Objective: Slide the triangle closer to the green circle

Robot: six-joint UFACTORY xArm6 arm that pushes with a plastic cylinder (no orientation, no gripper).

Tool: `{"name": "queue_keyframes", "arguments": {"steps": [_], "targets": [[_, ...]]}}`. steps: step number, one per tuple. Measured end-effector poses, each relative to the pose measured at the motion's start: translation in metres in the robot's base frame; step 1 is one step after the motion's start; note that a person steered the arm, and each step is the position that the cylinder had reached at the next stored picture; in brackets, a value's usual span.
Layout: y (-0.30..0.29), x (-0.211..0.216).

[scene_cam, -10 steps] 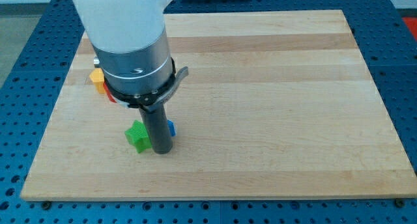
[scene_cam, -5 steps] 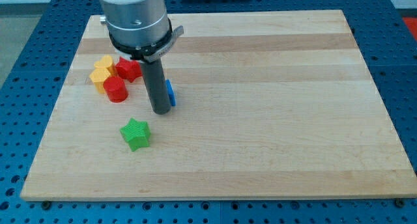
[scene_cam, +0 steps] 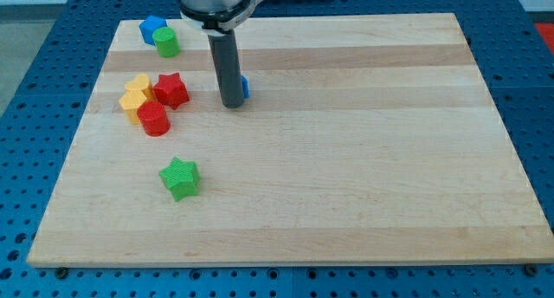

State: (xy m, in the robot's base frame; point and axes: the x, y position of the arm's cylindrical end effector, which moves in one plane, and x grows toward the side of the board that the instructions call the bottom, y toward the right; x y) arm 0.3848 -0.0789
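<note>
My tip point(scene_cam: 233, 104) rests on the board left of centre, near the view's top. A small blue block point(scene_cam: 245, 87), mostly hidden behind the rod, sits against the rod's right side; its shape cannot be made out. The green circle point(scene_cam: 166, 42) stands at the board's top left corner, touching a blue block point(scene_cam: 152, 28) on its left. The tip is to the right of and below the green circle.
A red star point(scene_cam: 171, 89), a red cylinder point(scene_cam: 153, 119) and two yellow blocks point(scene_cam: 134, 94) cluster at the board's left. A green star point(scene_cam: 180, 178) lies lower left. The wooden board point(scene_cam: 363, 159) sits on a blue perforated table.
The rod has moved toward the view's top and slightly right, carrying the small blue block with it, away from the green star. The top left blocks have come into sight.
</note>
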Motion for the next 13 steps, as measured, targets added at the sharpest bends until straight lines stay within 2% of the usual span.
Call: {"name": "queue_keyframes", "arguments": {"steps": [5,7,10,13], "targets": [[0.014,-0.070],[-0.006,-0.056],[-0.033,-0.059],[-0.026,-0.093]]}}
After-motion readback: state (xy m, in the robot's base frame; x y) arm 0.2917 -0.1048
